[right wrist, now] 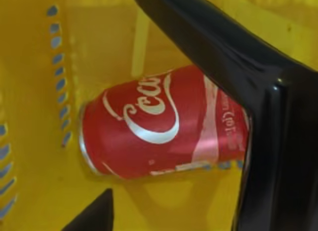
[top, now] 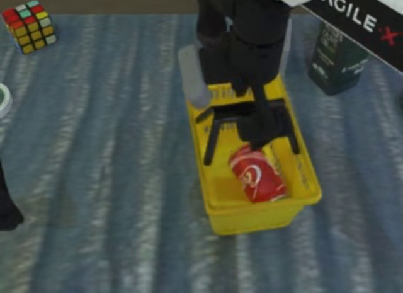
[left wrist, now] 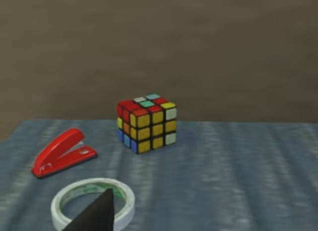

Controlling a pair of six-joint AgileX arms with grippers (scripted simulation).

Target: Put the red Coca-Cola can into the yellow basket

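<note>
The red Coca-Cola can lies on its side on the floor of the yellow basket, toward the basket's near end. In the right wrist view the can rests against the yellow basket's slotted wall, with white script facing up. My right gripper hangs just above the can under the basket's black handle, open and holding nothing; one dark finger shows apart from the can. My left gripper is parked at the table's left edge, open, with one finger showing.
A Rubik's cube sits at the far left corner, also seen from the left wrist as the cube. A red stapler and a tape roll lie near the left gripper. A dark green container stands at the far right.
</note>
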